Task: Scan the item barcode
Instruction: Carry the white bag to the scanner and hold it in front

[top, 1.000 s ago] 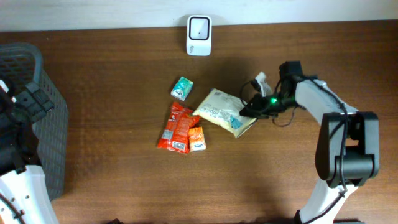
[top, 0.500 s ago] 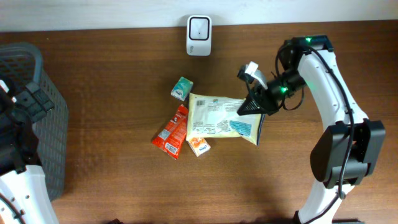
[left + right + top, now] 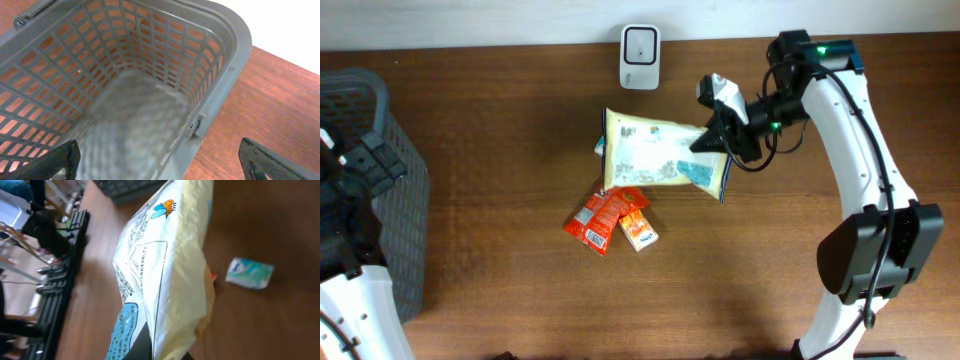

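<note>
Hiding most of green packet [image 3: 599,148]: yellow bag [image 3: 655,155] in right gripper [image 3: 710,142].

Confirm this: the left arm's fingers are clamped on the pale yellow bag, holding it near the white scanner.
Wrong arm. The right arm's fingers are clamped on the pale yellow bag, holding it near the white scanner, as the overhead view shows. The left arm's fingers stand open above the grey basket.

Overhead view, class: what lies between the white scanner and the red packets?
The pale yellow bag, gripped by the right pincer, lies between the scanner and the red packets; the overhead view shows it.
</note>
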